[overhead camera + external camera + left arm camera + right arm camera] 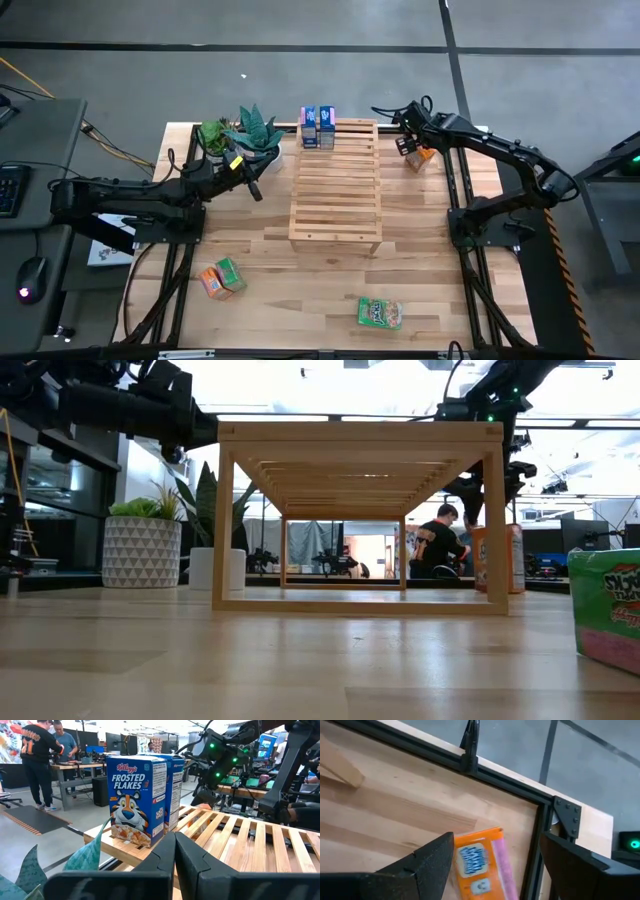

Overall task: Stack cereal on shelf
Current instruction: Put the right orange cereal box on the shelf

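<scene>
A: Biggest first?
B: The table (320, 300), then the shelf (336, 185) in its middle, slats level. Two blue boxes (318, 127) stand side by side at its far end.

A: The arms?
B: The left gripper (174, 851) is clenched, holding nothing, near the plants (240, 134) and facing the blue boxes. The right gripper (495, 857) hangs with fingers spread over an orange box (421, 157) beside the shelf's far right corner, apparently not touching it.

A: Other cereal?
B: An orange and green pair (221, 279) lies front left (touching each other); a green box (380, 314) lies flat at the front.
</scene>
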Tool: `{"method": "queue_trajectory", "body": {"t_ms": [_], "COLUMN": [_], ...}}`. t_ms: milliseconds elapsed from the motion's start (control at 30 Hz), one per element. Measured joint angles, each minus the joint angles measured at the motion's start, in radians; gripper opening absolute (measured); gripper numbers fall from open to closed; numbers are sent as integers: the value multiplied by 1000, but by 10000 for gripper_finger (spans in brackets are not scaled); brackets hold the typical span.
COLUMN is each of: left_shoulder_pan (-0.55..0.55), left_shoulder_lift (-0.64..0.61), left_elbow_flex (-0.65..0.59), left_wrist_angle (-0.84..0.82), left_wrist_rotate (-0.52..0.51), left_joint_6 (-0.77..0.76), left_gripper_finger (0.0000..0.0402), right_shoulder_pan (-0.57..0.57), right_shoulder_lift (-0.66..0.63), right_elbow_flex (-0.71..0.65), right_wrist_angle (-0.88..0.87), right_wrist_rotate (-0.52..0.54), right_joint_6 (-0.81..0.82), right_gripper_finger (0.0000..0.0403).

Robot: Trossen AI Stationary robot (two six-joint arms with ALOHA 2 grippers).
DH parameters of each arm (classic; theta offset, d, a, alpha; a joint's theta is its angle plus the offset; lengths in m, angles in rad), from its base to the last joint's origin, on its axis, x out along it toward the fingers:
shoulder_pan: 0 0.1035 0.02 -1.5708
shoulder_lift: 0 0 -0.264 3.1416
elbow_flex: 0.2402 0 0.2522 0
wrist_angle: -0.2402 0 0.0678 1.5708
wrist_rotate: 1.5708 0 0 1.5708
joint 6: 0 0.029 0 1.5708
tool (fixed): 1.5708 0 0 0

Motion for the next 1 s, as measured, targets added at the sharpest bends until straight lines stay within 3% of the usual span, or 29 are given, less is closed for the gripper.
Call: {"method": "queue_trajectory", "body": {"t_ms": [367,1000], "left_shoulder_pan": [0,0], "left_shoulder_lift": [0,0], "left_elbow_flex": [0,0], "left_wrist_angle": [-1,0], "left_wrist_rotate": [0,0], "left_joint_6": [0,-17], "left_gripper_finger": [0,0], "right_shoulder_pan": [-14,-20], "right_shoulder_lift": [1,1], "right_elbow_flex": [-118,-125], "right_wrist_angle": [79,76], "right_wrist_rotate": [1,-123], "right_joint_6": [33,15], "right_gripper_finger": [287,284]}}
